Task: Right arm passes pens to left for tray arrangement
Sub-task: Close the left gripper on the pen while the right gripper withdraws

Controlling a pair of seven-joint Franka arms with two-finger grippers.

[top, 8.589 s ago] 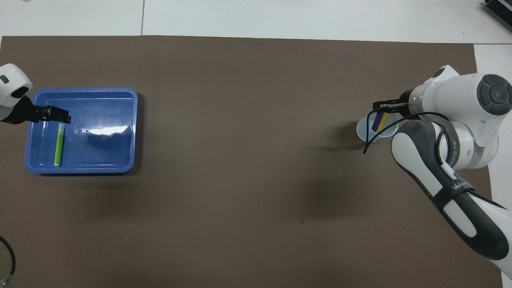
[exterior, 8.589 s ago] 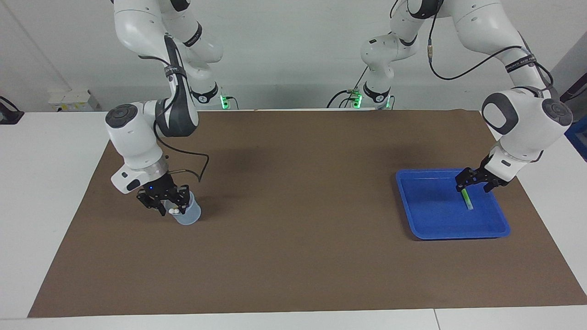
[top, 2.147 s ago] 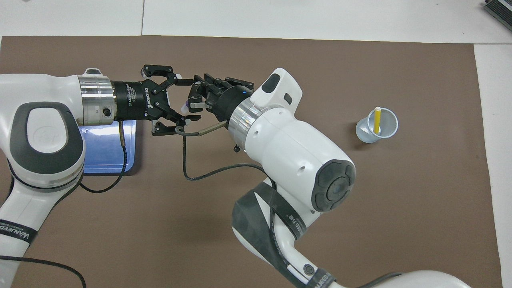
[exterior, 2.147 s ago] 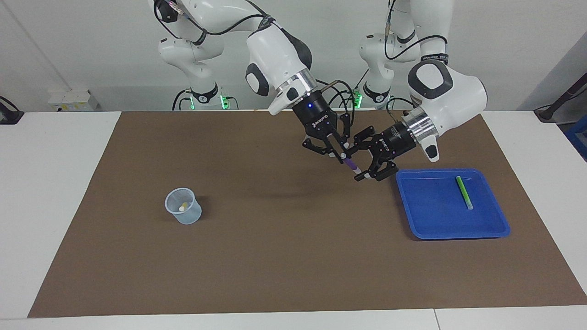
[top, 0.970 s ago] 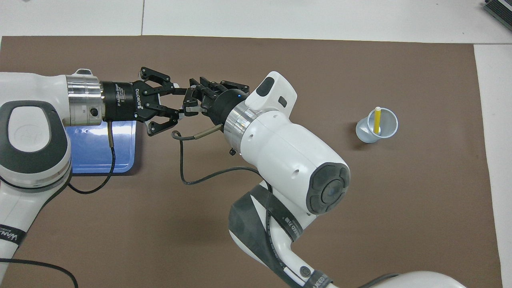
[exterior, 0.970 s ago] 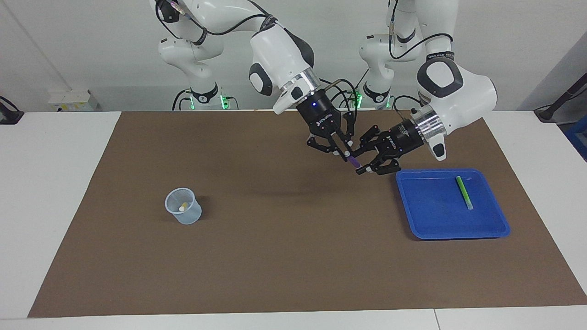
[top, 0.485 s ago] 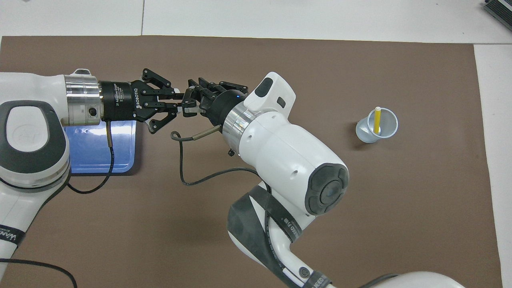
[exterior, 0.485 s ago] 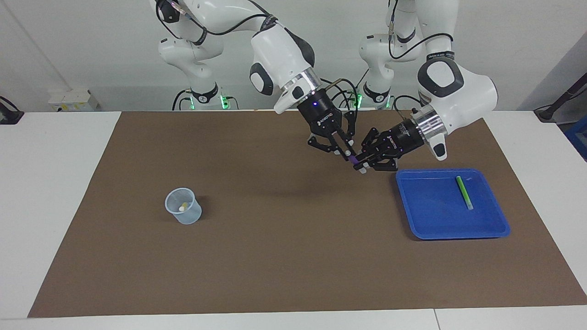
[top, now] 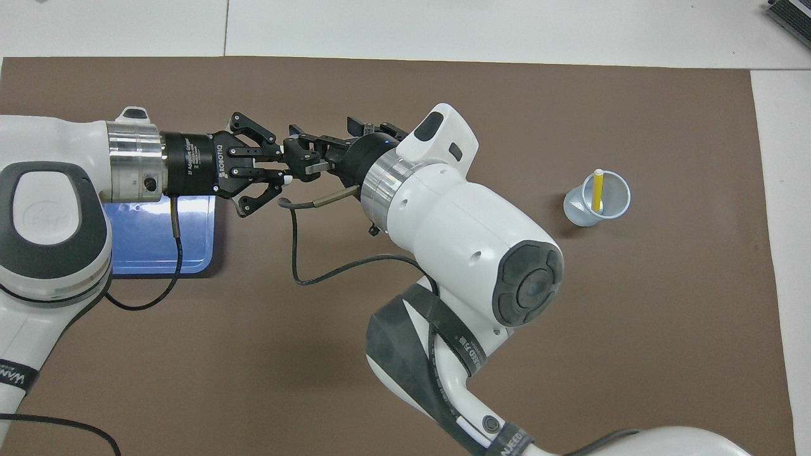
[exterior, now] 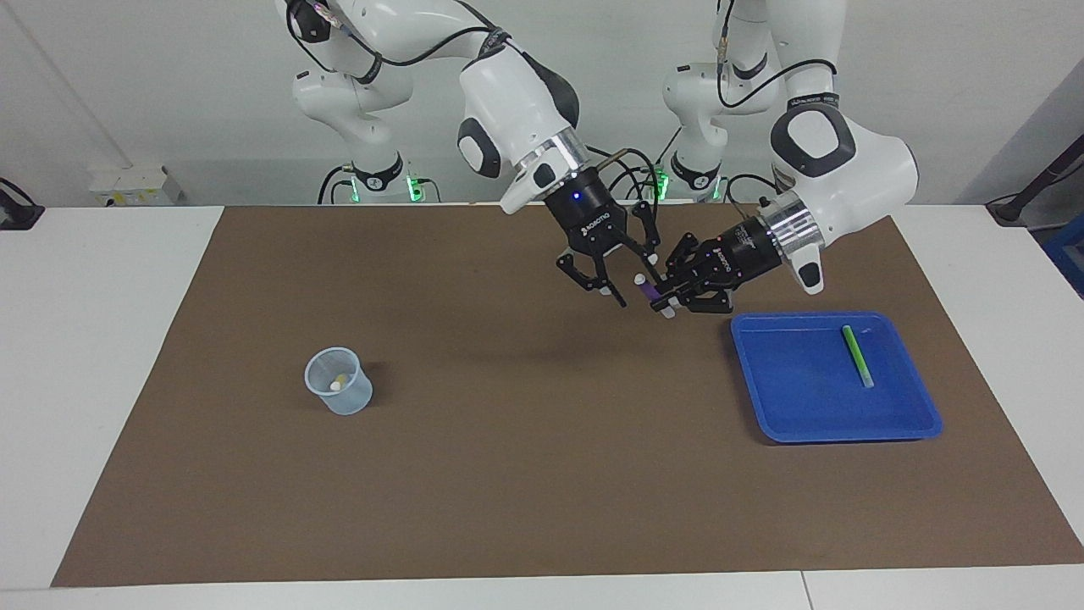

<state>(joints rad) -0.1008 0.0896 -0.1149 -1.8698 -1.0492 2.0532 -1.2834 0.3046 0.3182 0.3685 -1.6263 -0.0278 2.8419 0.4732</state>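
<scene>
Up in the air over the mat, just beside the blue tray (exterior: 804,398), the purple pen (exterior: 649,292) slants with a pale end up. My left gripper (exterior: 665,302) is shut on it. My right gripper (exterior: 622,286), blue light on its wrist, stands open right beside the pen, its fingers spread off it. From overhead the left gripper (top: 282,167) and right gripper (top: 299,154) meet tip to tip, and the pen is hidden there. The green pen (exterior: 857,356) lies in the tray toward the left arm's end. The yellow pen (top: 596,190) stands in a cup.
A pale translucent cup (exterior: 339,394) holding the yellow pen (exterior: 338,380) stands on the brown mat (exterior: 525,474) toward the right arm's end. Overhead, the left arm covers most of the tray (top: 158,244). A black cable hangs from the right wrist.
The left gripper closed on the purple pen's lower part, then the right gripper opened and let go of it. Both hands had first risen and come together over the mat.
</scene>
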